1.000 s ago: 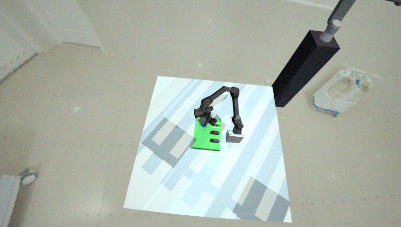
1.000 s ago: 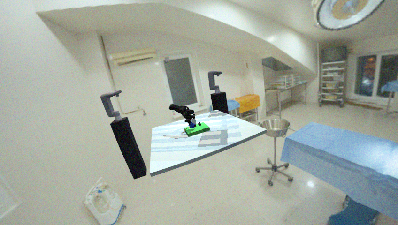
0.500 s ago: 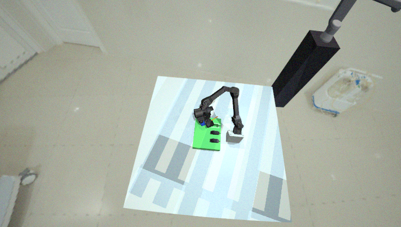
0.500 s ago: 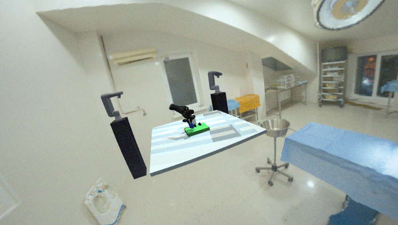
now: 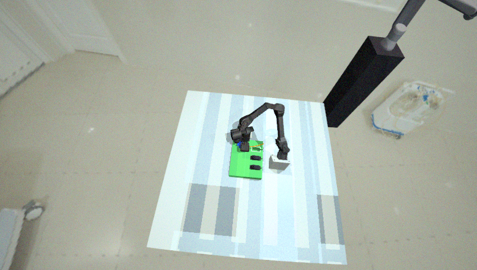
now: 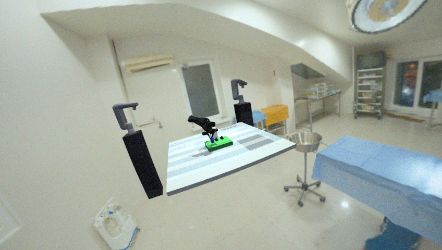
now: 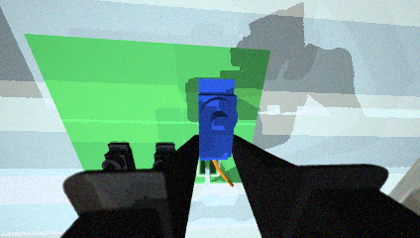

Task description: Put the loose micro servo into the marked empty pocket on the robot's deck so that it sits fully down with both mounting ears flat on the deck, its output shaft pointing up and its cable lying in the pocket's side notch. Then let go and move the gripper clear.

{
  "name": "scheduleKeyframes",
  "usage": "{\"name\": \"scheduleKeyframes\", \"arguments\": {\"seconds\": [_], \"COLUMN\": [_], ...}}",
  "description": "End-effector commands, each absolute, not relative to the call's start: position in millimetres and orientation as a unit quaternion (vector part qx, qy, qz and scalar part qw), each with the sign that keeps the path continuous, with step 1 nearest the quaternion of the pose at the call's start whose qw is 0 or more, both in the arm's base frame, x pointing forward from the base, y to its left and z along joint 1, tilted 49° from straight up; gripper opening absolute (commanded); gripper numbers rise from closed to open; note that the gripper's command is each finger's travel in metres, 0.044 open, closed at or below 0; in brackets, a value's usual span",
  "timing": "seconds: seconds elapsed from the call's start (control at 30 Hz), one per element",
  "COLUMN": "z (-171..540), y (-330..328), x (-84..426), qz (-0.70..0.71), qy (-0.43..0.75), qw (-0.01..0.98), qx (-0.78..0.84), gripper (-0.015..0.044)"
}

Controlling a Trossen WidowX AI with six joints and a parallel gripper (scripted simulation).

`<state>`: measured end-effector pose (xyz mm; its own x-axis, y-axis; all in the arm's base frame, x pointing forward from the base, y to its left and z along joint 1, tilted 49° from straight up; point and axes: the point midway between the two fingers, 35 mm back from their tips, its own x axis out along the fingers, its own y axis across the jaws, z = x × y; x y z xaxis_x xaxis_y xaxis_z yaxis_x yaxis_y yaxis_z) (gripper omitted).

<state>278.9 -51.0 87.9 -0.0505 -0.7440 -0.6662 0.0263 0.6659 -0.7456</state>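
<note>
The blue micro servo [image 5: 239, 144] [image 6: 212, 140] [image 7: 216, 136] is held above the green deck [image 5: 240, 166] [image 6: 222, 143] [image 7: 99, 99]. Its output shaft faces the wrist camera, so it points up. My gripper [image 7: 214, 139] is shut on the servo, one dark finger on each long side. The orange cable [image 5: 257, 145] [image 7: 223, 174] trails from the servo's near end in the wrist view. The white-outlined empty pocket [image 5: 256, 151] lies right of the servo in the top view. In the wrist view the servo and fingers hide part of it, and its outline shows just below the servo.
Two black servos [image 5: 255, 157] [image 5: 255, 167] [image 7: 119, 156] [image 7: 164, 154] sit in the deck in a row with the pocket. The arm's pale base block [image 5: 279, 162] stands beside the deck. Black pillars [image 5: 361, 83] [image 6: 142, 164] [image 6: 243, 114] stand by the table [image 5: 284, 217].
</note>
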Motion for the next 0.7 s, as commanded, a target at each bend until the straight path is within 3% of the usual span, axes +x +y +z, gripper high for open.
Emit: {"name": "scheduleKeyframes", "arguments": {"seconds": [0.0,0.67], "z": [88.9,88.0], "y": [-50.9,-44.8], "x": [278.6,195.2], "qz": [-0.313,-0.312], "qy": [0.652,0.654], "qw": [0.636,0.635], "qx": [-0.267,-0.268], "gripper": [0.0000,0.0000]}}
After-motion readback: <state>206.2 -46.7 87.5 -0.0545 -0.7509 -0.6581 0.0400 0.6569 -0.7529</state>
